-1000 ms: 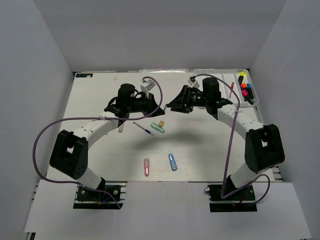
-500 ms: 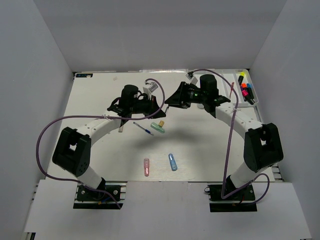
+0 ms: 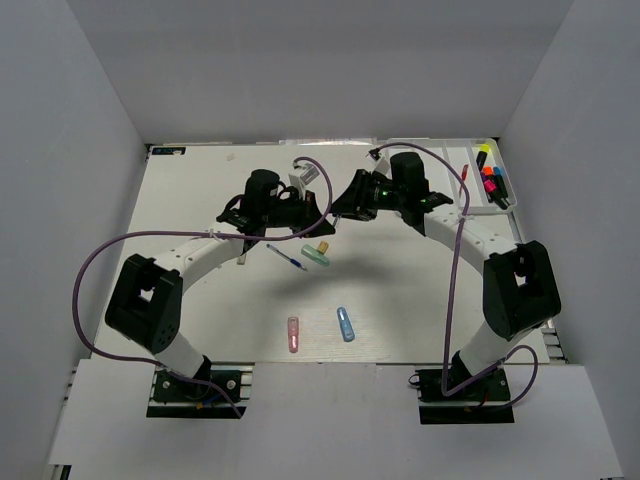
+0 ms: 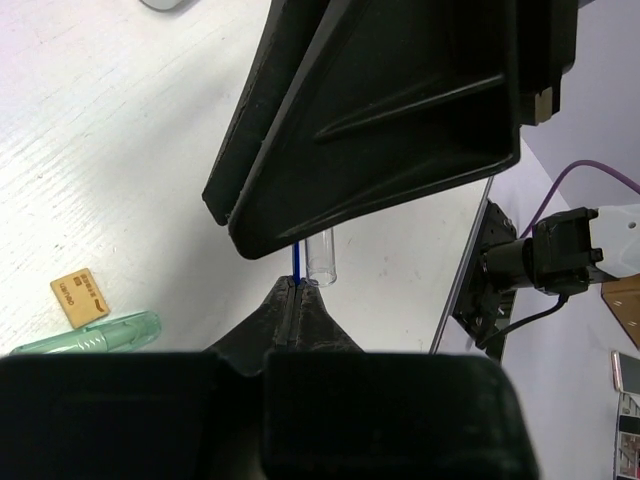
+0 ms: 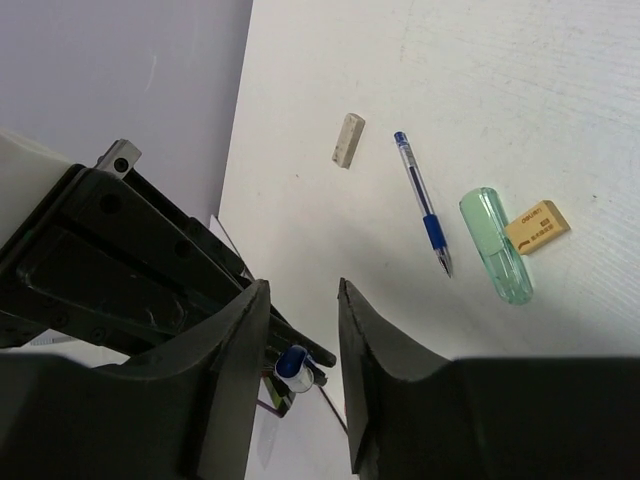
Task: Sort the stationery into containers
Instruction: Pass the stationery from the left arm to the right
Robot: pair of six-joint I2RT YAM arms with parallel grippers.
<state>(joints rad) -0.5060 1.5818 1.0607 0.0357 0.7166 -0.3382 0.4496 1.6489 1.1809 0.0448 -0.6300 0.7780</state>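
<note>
Loose and flat, mid-field: clear blue-grip pen [image 3: 287, 258] lying slantwise, mint-green capsule [image 3: 316, 257] by its tip, tan eraser [image 3: 322, 246] just beside that capsule. Nearer in, apart from each other: pink capsule [image 3: 293, 334] and blue capsule [image 3: 346, 324]. Far right, white divided tray [image 3: 476, 195] holding coloured-capped highlighters [image 3: 491, 182] and a red pen [image 3: 464, 172]. Off the surface: thin blue pen [image 4: 297, 262] pinched in the left gripper [image 4: 292, 290].

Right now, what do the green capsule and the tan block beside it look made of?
Green capsule: translucent glossy plastic, judging by its see-through tip. Tan block: probably a matte rubber eraser, dull with small print; possibly wood.
</note>
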